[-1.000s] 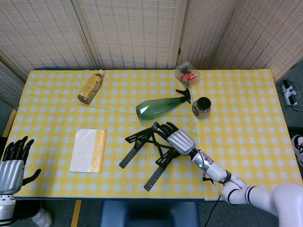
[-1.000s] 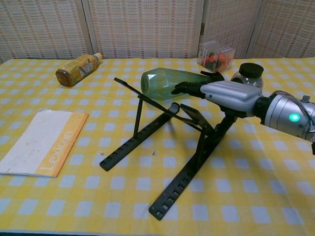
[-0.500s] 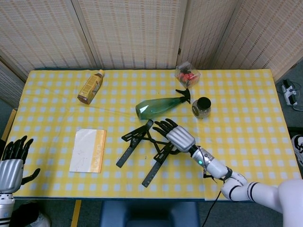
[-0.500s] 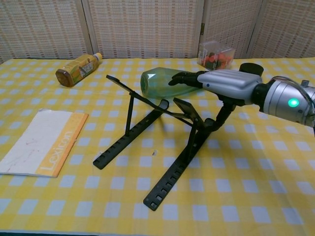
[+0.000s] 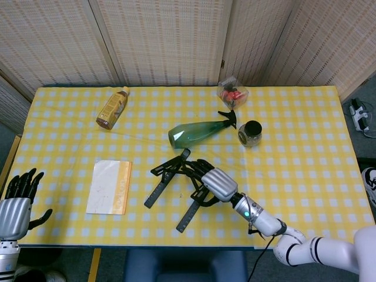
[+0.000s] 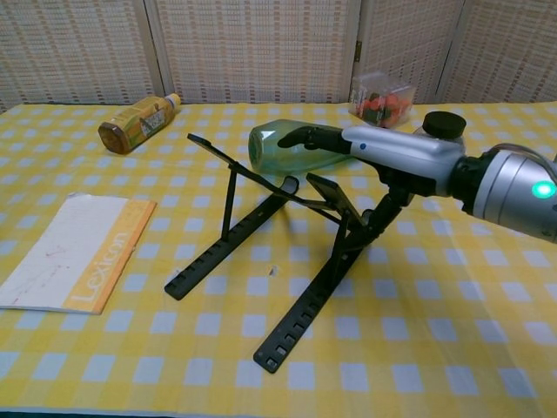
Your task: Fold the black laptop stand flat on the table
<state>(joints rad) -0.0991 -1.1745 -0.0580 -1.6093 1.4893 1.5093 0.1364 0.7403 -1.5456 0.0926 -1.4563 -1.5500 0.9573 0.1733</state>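
Note:
The black laptop stand stands propped up on the yellow checked tablecloth, its two long notched rails lying on the table and its upper plates raised. My right hand lies over the stand's raised rear, fingers stretched out flat above the plates. A dark part runs down from under the hand to the rear hinge; I cannot tell whether it is the thumb or a strut. My left hand hangs off the table's front left corner, fingers spread, holding nothing.
A green spray bottle lies just behind the stand. A dark-lidded jar and a clear box of red pieces sit behind on the right. A tea bottle lies back left, a booklet at the left.
The stand slid left with my right hand a second ago and has stayed put since. The hand has now reached further over the plates. My left hand is unchanged.

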